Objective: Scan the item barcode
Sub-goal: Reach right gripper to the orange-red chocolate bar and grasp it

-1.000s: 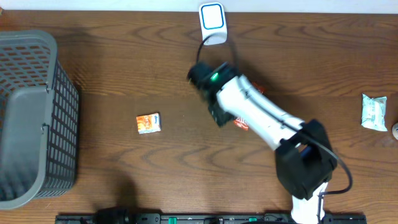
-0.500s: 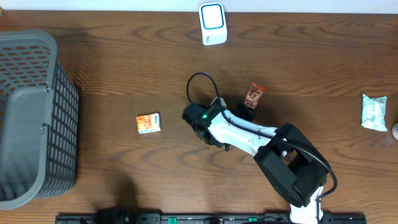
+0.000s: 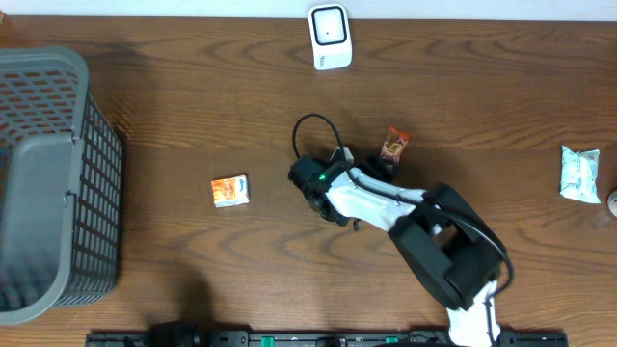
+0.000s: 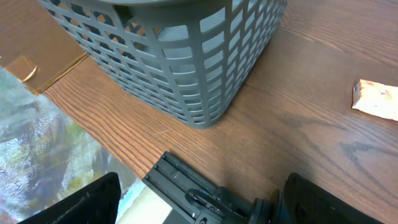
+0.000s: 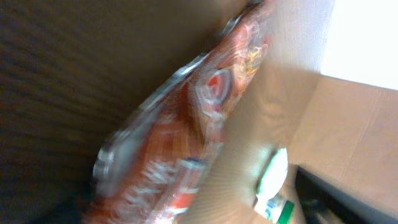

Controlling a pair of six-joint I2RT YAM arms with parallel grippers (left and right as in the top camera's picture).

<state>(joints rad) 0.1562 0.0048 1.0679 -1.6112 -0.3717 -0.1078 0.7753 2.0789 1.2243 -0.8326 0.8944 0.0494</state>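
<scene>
Basket (image 3: 96, 193): sitting at the table's 9 o'clock; taking no part in this.
Left claw (image 4: 205, 196): hanging high by the basket, fingers standing wide apart, holding nothing.
Orange packet (image 3: 230, 191): lying flat at 9 o'clock from the right arm's wrist, well apart from it; probably waiting its turn.
Scanner (image 3: 330, 37): standing at the table's 12 o'clock edge, at 11 o'clock from the red packet and well apart from it.
Right claw (image 3: 378, 166): reaching at the red packet from its 7 o'clock side; the fingers are hiding under the wrist from above, but the wrist view, though blurred, is showing them beside the wrapper, still well open and not yet gripping.
Red packet (image 3: 394, 146): sitting right of table centre, apparently the item being scanned; the slick, crinkly wrapper is risking a slip or twist if pinched by one edge; a crushed or turned face is risking a barcode the scanner cannot read.
White packet (image 3: 579, 173): lying at 3 o'clock, untouched.
</scene>
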